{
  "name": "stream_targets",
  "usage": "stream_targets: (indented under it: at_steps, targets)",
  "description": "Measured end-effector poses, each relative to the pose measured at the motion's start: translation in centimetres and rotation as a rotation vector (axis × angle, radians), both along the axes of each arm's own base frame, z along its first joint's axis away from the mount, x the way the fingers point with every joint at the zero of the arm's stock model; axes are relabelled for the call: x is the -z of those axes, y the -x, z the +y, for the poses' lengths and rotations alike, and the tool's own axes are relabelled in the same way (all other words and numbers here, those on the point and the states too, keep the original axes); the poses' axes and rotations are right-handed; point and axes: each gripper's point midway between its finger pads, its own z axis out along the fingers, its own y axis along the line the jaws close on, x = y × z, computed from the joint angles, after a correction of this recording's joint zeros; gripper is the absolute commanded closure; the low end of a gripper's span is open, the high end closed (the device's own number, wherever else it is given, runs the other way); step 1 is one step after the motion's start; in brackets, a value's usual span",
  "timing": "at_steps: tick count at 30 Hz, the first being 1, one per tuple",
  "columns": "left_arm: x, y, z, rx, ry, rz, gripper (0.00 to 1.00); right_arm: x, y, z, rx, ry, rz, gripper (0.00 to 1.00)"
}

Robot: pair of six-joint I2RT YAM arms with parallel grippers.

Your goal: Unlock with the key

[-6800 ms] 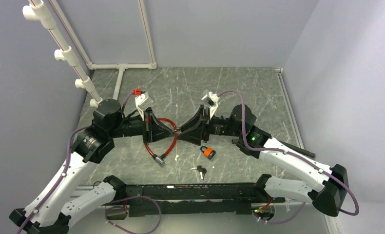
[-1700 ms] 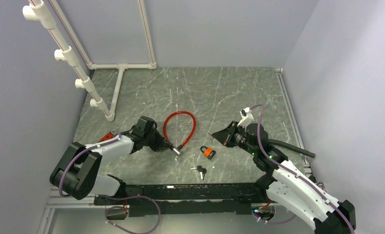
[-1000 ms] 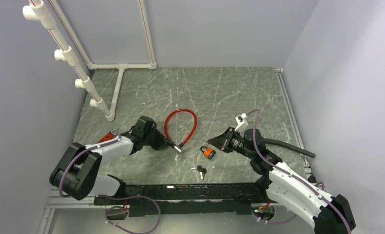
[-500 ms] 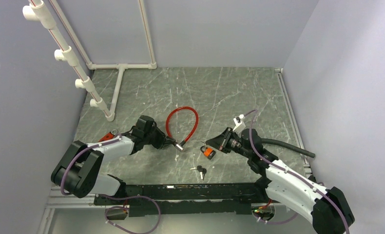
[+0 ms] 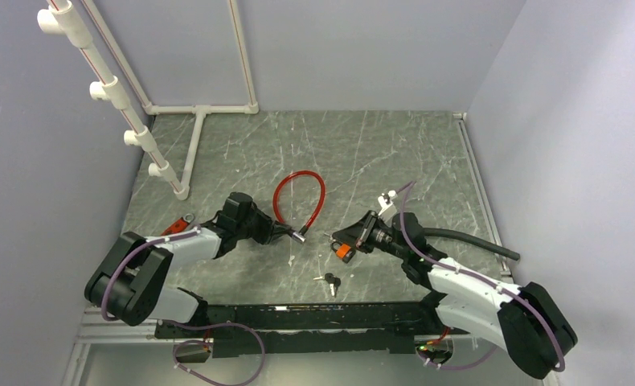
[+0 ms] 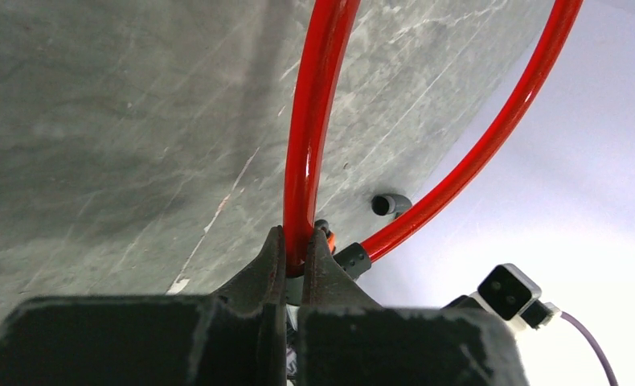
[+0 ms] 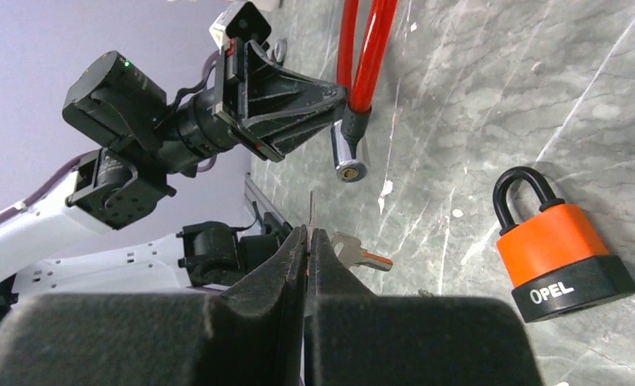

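The red cable lock [image 5: 298, 193] lies looped on the marble table [image 5: 378, 153]. My left gripper [image 5: 286, 233] is shut on the cable [image 6: 306, 161] just behind its silver lock head [image 7: 348, 157], and holds the head a little off the table. My right gripper [image 7: 309, 233] is shut on a thin key [image 7: 310, 211], seen edge-on, whose blade sticks out toward the lock head with a short gap between them. A second key [image 7: 361, 254] dangles beside the jaws. In the top view my right gripper [image 5: 336, 239] hangs over the orange padlock [image 5: 343, 251].
The orange padlock [image 7: 559, 249] lies shut on the table, right of the key. A bunch of black-headed keys [image 5: 330, 281] lies nearer the rail [image 5: 314, 314]. A white pipe frame [image 5: 121, 104] stands at the back left, and a black hose [image 5: 475, 240] lies at the right.
My right gripper has moved left with the key, over the padlock and toward the lock head. The left gripper has carried the lock head slightly right, and the red loop shifted with it.
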Motion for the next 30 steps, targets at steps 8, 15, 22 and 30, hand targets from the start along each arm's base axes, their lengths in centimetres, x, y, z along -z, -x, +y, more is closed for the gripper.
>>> stream_targets:
  at_steps: [8, 15, 22, 30]
  targets:
    - [-0.3, -0.7, -0.8, -0.021, 0.066, 0.010, 1.00, 0.1, 0.4, 1.3, -0.039, -0.019, -0.006, 1.00]
    - [-0.8, -1.0, -1.2, -0.027, 0.098, 0.007, 1.00, 1.6, 0.7, 2.4, -0.066, 0.000, 0.014, 1.00]
    - [-0.8, -1.0, -1.2, -0.028, 0.099, 0.008, 1.00, 2.4, 0.7, 3.4, -0.090, -0.004, 0.010, 1.00]
    - [-0.9, -1.0, -1.2, -0.031, 0.103, 0.011, 1.00, 2.4, -0.1, 3.5, -0.065, 0.004, -0.016, 1.00]
